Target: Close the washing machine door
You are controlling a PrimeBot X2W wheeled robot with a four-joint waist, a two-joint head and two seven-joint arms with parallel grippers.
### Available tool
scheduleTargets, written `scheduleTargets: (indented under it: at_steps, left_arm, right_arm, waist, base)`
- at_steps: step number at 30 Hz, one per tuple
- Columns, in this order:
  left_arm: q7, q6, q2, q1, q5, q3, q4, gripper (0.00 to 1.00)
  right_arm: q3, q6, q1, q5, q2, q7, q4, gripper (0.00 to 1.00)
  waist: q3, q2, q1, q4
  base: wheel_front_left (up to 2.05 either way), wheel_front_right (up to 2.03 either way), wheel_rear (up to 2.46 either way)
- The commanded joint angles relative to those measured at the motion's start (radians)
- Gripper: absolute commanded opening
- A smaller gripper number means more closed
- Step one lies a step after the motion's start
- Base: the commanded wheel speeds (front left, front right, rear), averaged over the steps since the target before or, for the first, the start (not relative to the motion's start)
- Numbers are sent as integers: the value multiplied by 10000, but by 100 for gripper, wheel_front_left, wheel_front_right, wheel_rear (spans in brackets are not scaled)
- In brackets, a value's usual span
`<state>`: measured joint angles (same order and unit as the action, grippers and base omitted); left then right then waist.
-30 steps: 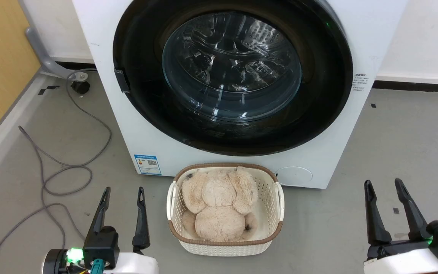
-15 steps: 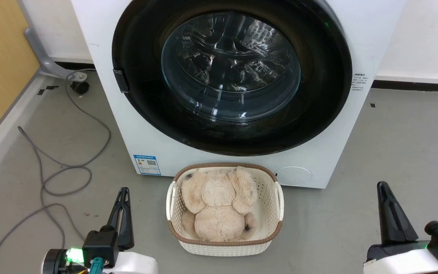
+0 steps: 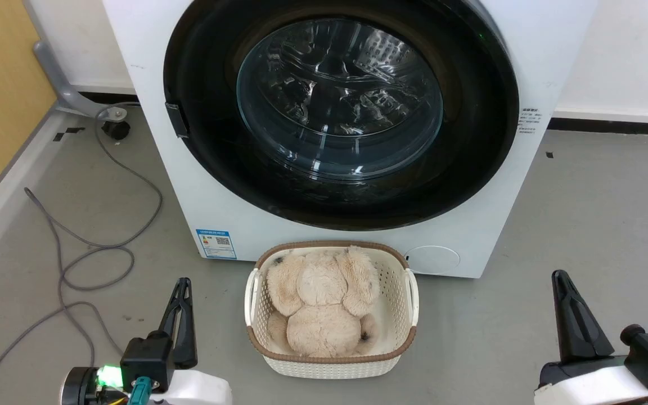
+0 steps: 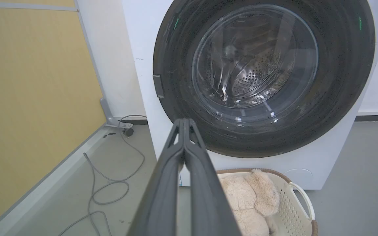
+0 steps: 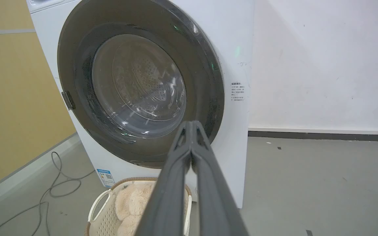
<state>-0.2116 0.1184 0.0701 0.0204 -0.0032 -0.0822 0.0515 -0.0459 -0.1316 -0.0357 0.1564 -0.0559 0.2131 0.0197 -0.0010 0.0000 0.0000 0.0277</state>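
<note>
Your left pincer [image 3: 182, 283] and right pincer [image 3: 559, 275] now sit pressed together, spread a second ago. The round black-rimmed glass washing machine door [image 3: 341, 209] lies ahead, above both, seemingly flush.

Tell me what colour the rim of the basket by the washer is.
Brown. The basket's rim tops white woven walls; the head view shows it best.
</note>
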Motion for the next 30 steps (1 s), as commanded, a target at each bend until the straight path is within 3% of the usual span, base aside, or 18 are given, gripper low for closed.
scheduleTargets:
  at_steps: [1, 30]
  left_arm:
    - [47, -69, -30, -37, 6, 45, -59, 0]
    - [639, -388, -78, -85, 13, 267, -190, 0]
  right_arm:
    - [24, 2, 59, -70, 11, -50, -34, 0]
    - [149, 4, 144, -498, 24, -646, -81, 0]
  waist:
    - [0, 0, 0, -3]
    - [3, 0, 0, -81]
  base:
    - [0, 0, 0]
    - [0, 0, 0]
